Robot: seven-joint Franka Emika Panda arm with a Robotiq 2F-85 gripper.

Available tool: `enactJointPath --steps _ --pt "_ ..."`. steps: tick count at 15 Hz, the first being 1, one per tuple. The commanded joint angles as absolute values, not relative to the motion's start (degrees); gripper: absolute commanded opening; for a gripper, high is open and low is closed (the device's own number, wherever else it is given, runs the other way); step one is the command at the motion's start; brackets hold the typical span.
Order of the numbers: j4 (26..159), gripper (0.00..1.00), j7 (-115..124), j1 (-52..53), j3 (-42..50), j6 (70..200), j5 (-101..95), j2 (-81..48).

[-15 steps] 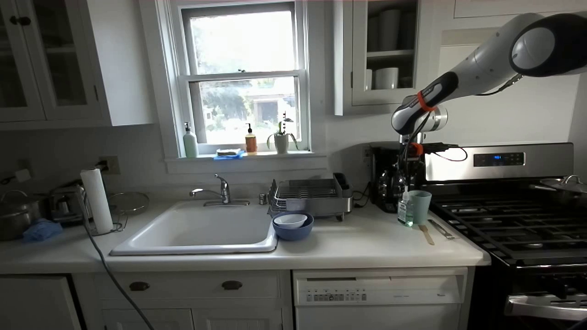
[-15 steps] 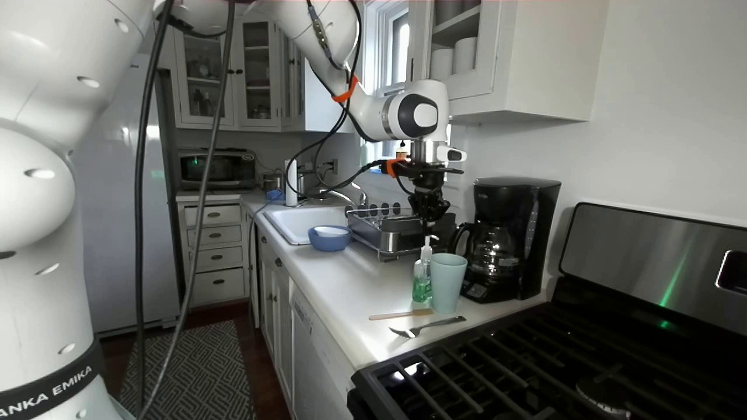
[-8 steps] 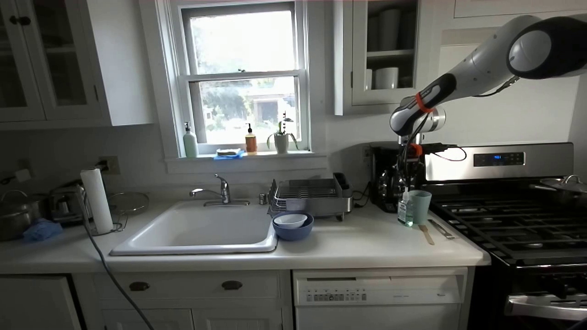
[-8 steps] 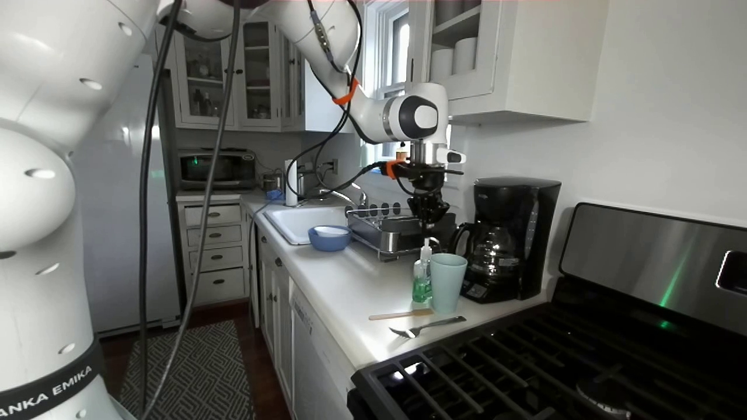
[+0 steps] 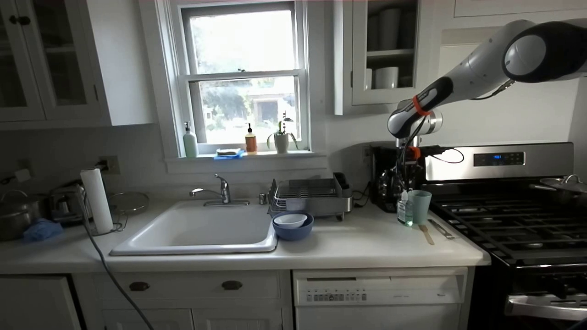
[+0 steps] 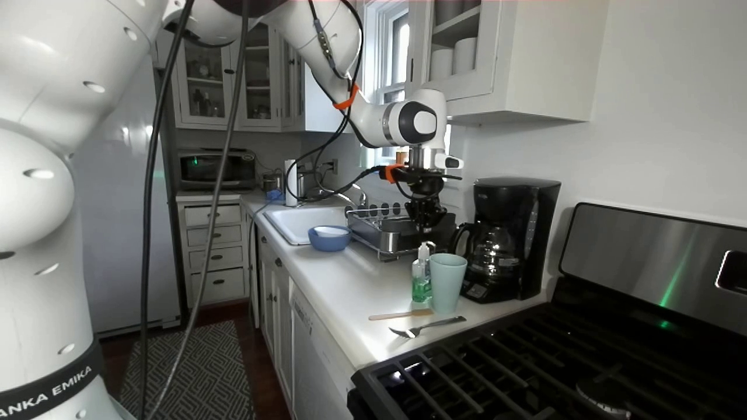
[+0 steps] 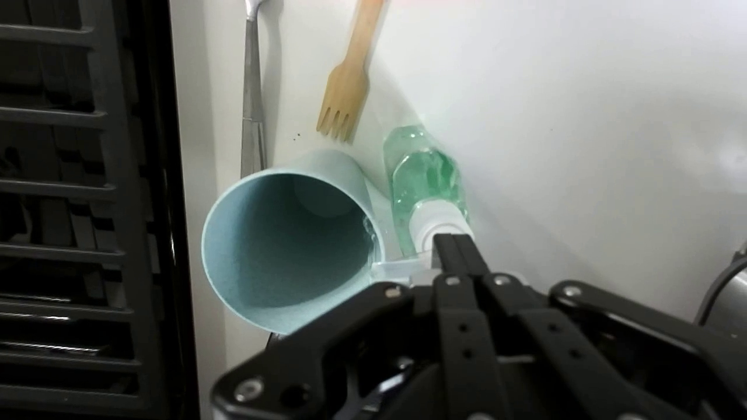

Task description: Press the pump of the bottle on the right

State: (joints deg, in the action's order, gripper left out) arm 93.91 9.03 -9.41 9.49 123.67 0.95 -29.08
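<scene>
The pump bottle (image 5: 405,214) on the right holds clear green liquid and stands upright on the counter in both exterior views (image 6: 419,288). Its white pump (image 6: 423,251) shows under my gripper (image 6: 424,231). In the wrist view the fingertips of my gripper (image 7: 453,238) are together with nothing between them, and they cover part of the pump head. The white collar (image 7: 436,219) and the green body (image 7: 429,175) show beyond them. The nozzle (image 7: 400,269) points at a pale blue-green cup (image 7: 344,169), its tip at the cup's rim.
A wooden fork (image 7: 348,81) and a metal utensil (image 7: 252,87) lie beside the cup. The stove (image 7: 64,186) borders the counter. A black coffee maker (image 6: 543,233) stands behind the cup. A dish rack (image 5: 312,201) and bowls (image 5: 293,231) stand farther along. Two pump bottles (image 5: 190,143) (image 5: 251,142) stand on the windowsill.
My arm and shut gripper have moved down and slightly toward the sink side. The pump head has sunk with them, while the bottle's base stays in place.
</scene>
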Motion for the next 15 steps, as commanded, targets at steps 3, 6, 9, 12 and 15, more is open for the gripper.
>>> enactJointPath --steps 3,6,9,12,15 --pt "92.93 0.00 8.09 -10.26 8.49 122.47 2.11 -35.21" --pt "91.91 0.00 8.10 -10.84 8.67 121.74 2.38 -35.12" --pt "91.02 0.00 7.78 -11.72 8.69 120.70 3.03 -34.84" --pt "90.58 0.08 6.90 -12.63 8.48 118.65 4.64 -33.45" --pt "90.61 0.40 6.89 -12.98 8.85 115.72 4.99 -31.64"
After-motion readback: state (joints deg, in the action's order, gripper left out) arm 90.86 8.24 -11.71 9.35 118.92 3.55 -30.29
